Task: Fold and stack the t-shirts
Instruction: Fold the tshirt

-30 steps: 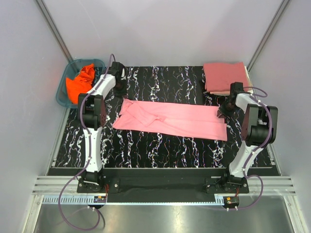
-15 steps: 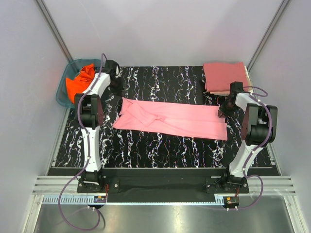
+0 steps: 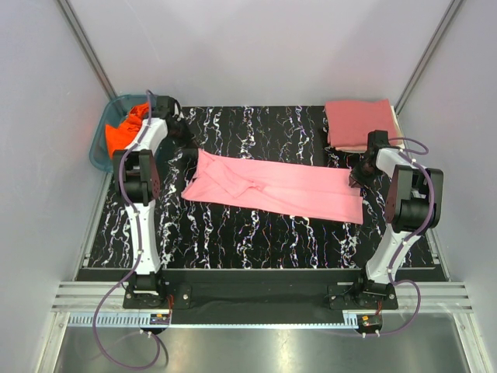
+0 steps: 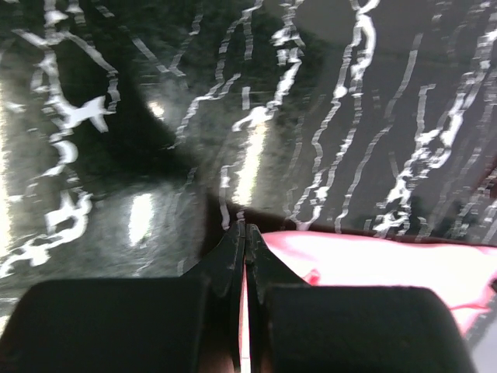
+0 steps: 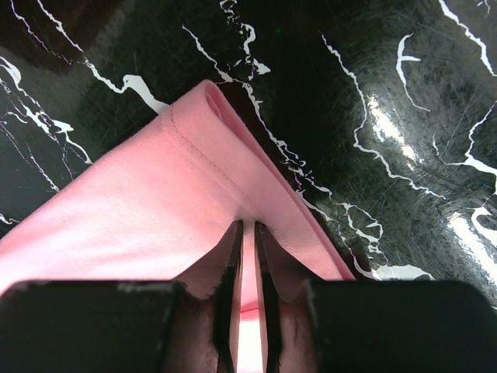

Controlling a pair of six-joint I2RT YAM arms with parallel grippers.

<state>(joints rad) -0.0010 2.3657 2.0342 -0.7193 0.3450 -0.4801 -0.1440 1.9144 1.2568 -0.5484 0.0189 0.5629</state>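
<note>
The light pink t-shirt (image 3: 272, 186) lies as a long, loosely folded strip across the black marbled table (image 3: 256, 128). My left gripper (image 3: 189, 148) is shut on its far-left corner; pink cloth (image 4: 388, 260) shows between and beside the closed fingertips (image 4: 245, 229). My right gripper (image 3: 354, 180) is shut on the shirt's right end, pinching the hemmed edge (image 5: 140, 210) between its jaws (image 5: 248, 227). The rose-red shirt (image 3: 359, 123) lies folded at the far right on the cream shirt (image 3: 397, 124), of which only an edge shows. The bright orange shirt (image 3: 126, 130) lies crumpled in the basket.
A teal plastic basket (image 3: 99, 153) stands off the table's far-left corner, next to my left arm. Grey walls enclose the back and sides. A metal rail (image 3: 256, 307) runs along the near edge by the arm bases.
My left wrist has swung left and back toward the basket, drawing the pink shirt's left corner a little farther back. The right arm has not moved.
</note>
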